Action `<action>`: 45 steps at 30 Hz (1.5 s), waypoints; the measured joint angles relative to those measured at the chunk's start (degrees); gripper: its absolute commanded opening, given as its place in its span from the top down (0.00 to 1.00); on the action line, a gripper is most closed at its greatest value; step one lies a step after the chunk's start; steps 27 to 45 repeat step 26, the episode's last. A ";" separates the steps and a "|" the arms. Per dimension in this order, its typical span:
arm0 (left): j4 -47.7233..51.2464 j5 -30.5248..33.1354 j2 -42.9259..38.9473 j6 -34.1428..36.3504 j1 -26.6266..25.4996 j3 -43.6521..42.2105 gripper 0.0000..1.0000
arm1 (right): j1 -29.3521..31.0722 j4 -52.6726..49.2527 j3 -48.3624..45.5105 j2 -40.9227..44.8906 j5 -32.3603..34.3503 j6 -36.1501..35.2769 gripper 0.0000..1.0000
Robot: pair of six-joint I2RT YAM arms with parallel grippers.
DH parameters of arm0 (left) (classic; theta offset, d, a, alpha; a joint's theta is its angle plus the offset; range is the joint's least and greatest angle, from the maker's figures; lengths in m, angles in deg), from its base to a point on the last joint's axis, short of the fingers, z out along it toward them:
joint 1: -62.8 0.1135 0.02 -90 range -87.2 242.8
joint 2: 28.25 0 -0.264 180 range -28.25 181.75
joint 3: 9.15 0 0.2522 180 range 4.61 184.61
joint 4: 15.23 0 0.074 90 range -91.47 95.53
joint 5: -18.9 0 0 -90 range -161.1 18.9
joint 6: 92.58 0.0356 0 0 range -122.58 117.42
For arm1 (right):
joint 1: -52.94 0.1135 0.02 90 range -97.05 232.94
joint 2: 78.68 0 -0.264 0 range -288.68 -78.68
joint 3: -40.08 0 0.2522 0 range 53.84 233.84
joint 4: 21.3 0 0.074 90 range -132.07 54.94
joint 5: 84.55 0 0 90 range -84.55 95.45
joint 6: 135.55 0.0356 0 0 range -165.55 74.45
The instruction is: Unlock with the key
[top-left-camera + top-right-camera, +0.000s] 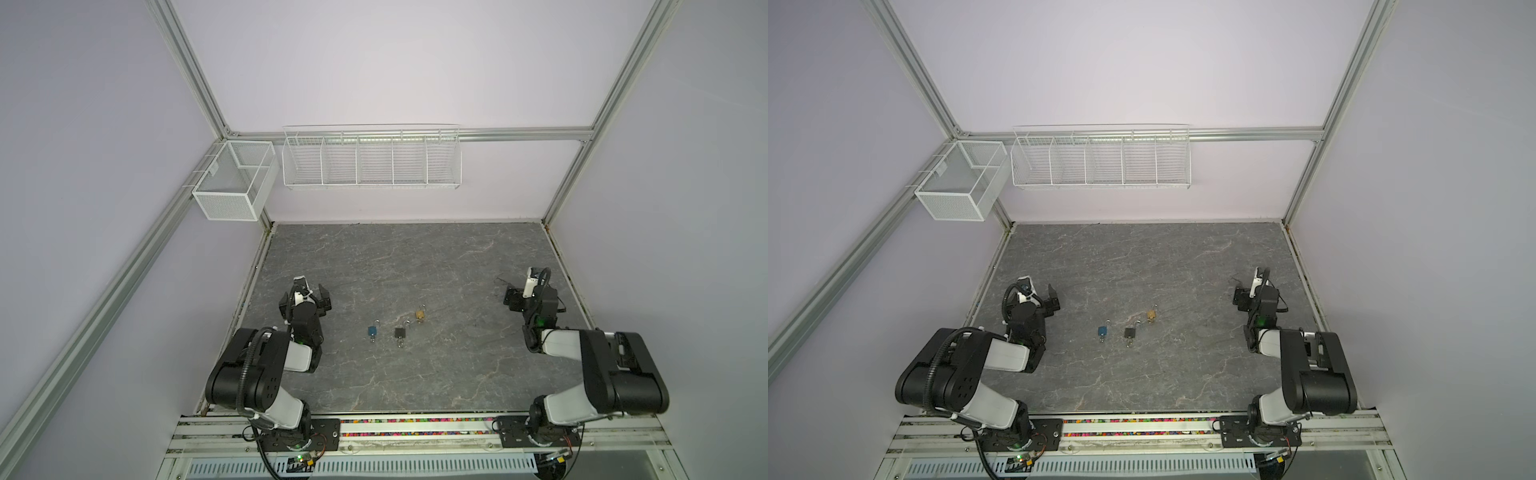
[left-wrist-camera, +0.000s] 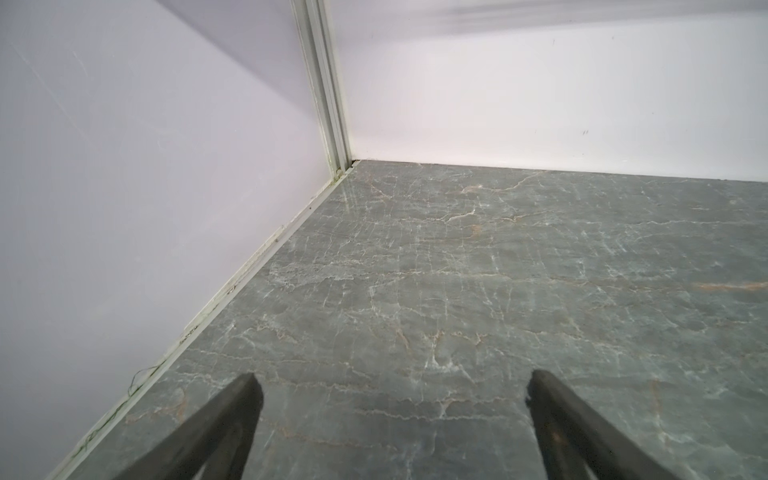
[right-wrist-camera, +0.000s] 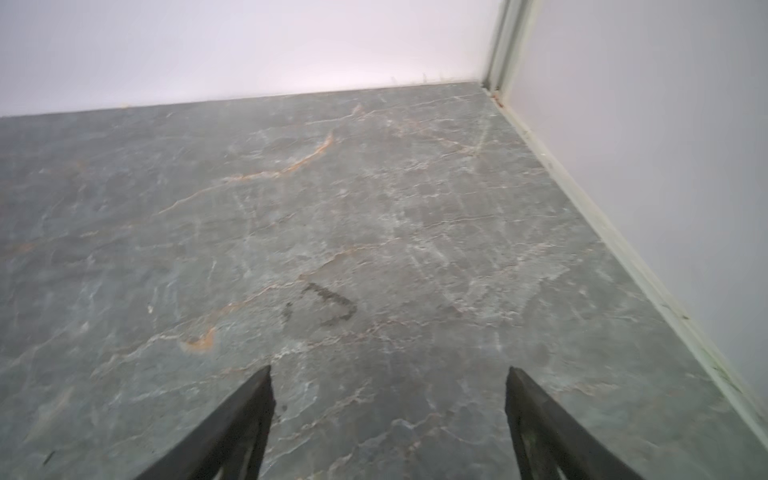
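Three small padlocks lie mid-table in both top views: a blue padlock (image 1: 372,331) (image 1: 1102,330), a black padlock (image 1: 400,332) (image 1: 1130,332) and a gold padlock (image 1: 420,316) (image 1: 1151,316). A small silvery key (image 1: 372,340) sticks out of the blue one's near end, and another key (image 1: 400,344) out of the black one's. My left gripper (image 1: 312,291) (image 1: 1040,291) (image 2: 392,378) hovers open, well left of the locks. My right gripper (image 1: 518,291) (image 1: 1246,291) (image 3: 390,370) is open far to their right. Neither wrist view shows a lock; both grippers are empty.
The grey marble table (image 1: 415,386) is walled on the left, back and right. A white wire rack (image 1: 371,160) hangs on the back wall and a mesh box (image 1: 232,183) on the left wall. A dark scuff (image 3: 328,303) marks the table ahead of the right gripper.
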 measured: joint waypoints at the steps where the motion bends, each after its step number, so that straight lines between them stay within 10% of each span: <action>1: 2.32 -0.28 -0.07 -0.26 0.31 1.11 0.01 | 0.33 -0.07 -0.09 -0.57 -0.74 -0.44 0.12; 7: 8.98 -6.58 -0.66 -3.23 6.95 7.63 0.01 | 1.01 3.48 -0.28 -1.05 -2.54 -2.27 0.12; 45: 11.50 -9.99 -0.66 -3.85 6.93 7.61 0.01 | 1.20 3.93 -0.28 -0.85 -2.82 -3.08 0.12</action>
